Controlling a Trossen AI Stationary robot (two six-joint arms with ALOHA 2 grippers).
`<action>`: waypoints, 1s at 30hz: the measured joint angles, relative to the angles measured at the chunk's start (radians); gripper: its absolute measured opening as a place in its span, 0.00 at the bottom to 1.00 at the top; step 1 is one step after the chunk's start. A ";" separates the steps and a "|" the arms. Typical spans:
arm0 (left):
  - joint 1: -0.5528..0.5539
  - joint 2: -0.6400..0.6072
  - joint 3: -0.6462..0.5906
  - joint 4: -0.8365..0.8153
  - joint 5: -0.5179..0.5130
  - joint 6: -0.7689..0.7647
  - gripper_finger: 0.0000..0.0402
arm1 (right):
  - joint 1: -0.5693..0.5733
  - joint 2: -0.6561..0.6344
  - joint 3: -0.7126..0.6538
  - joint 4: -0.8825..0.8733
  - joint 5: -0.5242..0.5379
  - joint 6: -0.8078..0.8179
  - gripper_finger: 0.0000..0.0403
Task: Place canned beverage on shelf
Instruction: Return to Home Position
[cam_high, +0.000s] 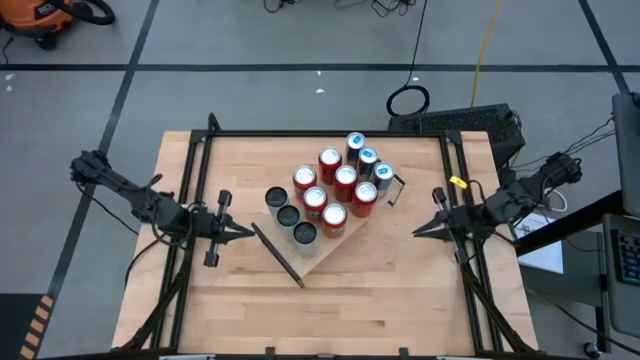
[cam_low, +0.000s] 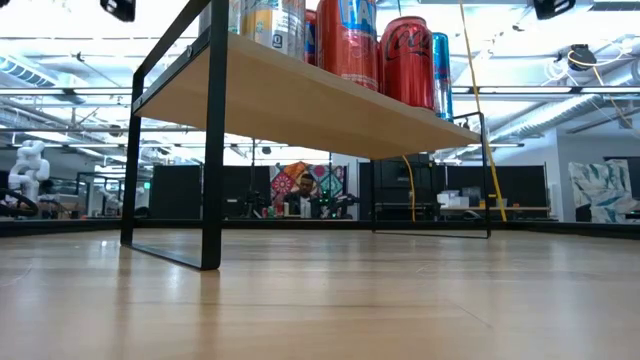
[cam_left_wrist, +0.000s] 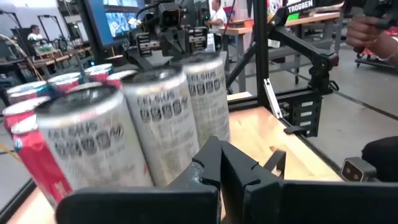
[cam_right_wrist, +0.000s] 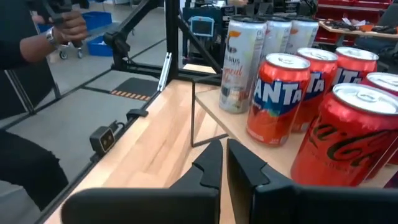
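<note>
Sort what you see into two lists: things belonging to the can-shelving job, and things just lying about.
Job: shelf; white Celsius cans; Fanta can; red cola can; left gripper and right gripper, either side of the shelf, jaws shut.
Lying about: orange vacuum and coiled cable, on the floor.

Left gripper (cam_left_wrist: 221, 148): fingers pressed together, empty, near the cans.
Celsius cans (cam_left_wrist: 163, 121): three white, upright, side by side.
Red cans (cam_left_wrist: 32, 158): beside and behind them.
</note>
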 joint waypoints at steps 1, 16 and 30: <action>0.000 -0.014 -0.022 0.010 0.000 0.003 0.00 | 0.000 -0.004 -0.009 0.006 0.000 -0.001 0.00; 0.000 -0.227 -0.302 0.175 0.002 0.039 0.00 | 0.000 -0.078 -0.218 0.222 0.000 -0.079 0.00; 0.001 -0.389 -0.424 0.181 0.036 0.044 0.00 | 0.000 -0.080 -0.478 0.538 -0.004 -0.063 0.00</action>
